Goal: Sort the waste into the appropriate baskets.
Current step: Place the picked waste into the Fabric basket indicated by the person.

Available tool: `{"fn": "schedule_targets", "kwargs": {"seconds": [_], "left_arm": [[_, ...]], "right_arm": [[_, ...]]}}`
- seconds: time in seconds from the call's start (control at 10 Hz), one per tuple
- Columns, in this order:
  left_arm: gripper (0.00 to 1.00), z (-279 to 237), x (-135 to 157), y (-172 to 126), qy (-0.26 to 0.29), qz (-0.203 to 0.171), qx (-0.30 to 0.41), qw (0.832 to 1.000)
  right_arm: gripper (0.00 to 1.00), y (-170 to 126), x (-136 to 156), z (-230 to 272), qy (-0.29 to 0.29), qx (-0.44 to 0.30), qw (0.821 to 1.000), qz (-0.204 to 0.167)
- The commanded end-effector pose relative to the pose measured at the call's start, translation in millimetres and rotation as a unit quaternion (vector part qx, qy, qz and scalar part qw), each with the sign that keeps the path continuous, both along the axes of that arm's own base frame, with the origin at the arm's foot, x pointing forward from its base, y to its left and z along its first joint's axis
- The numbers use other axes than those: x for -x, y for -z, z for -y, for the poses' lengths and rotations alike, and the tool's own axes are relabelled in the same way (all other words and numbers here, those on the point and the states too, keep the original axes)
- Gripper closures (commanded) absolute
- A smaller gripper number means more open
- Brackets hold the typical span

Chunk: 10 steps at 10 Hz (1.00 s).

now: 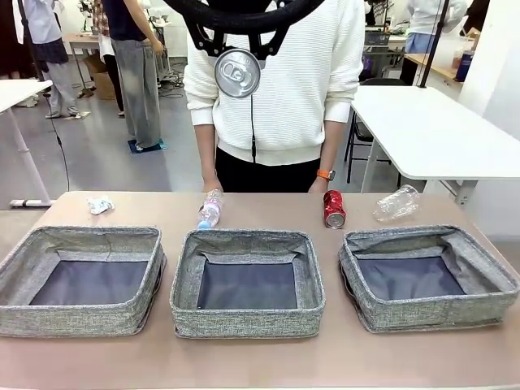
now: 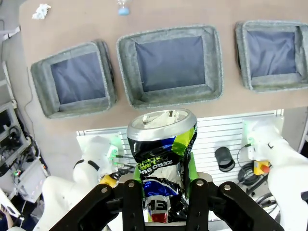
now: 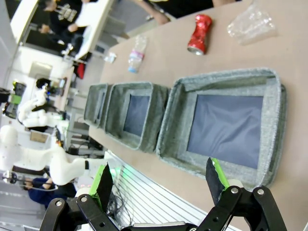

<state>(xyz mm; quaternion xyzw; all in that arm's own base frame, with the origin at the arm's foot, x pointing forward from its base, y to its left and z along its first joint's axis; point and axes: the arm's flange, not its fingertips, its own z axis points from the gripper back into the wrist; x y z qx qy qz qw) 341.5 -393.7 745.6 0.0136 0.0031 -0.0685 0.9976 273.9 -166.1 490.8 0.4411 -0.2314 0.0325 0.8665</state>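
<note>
My left gripper hangs high above the table, shut on a dented black-silver can with green print. It is over the near table edge, in front of the middle basket. Three grey baskets stand in a row: left, middle, right. Behind them lie a crumpled paper wad, a clear bottle with a blue cap, a red can and a crushed clear bottle. My right gripper is open and holds nothing, near the right basket.
A person in a white sweater stands at the far table edge, hands resting by the bottle and the red can. White tables stand behind at left and right. The brown tabletop in front of the baskets is bare.
</note>
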Motion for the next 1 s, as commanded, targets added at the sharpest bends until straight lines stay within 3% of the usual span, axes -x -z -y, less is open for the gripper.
{"fn": "schedule_targets", "kwargs": {"seconds": [0.0,0.9], "left_arm": [[0.63,-7.7,3.5,1.8,0.003,-0.001,0.006,1.000],[0.63,-7.7,3.5,1.8,0.003,-0.001,0.006,1.000]], "right_arm": [[0.00,-0.8,-2.0,-0.8,-0.004,-0.004,1.000,0.015],[0.00,-0.8,-2.0,-0.8,-0.004,-0.004,1.000,0.015]]}}
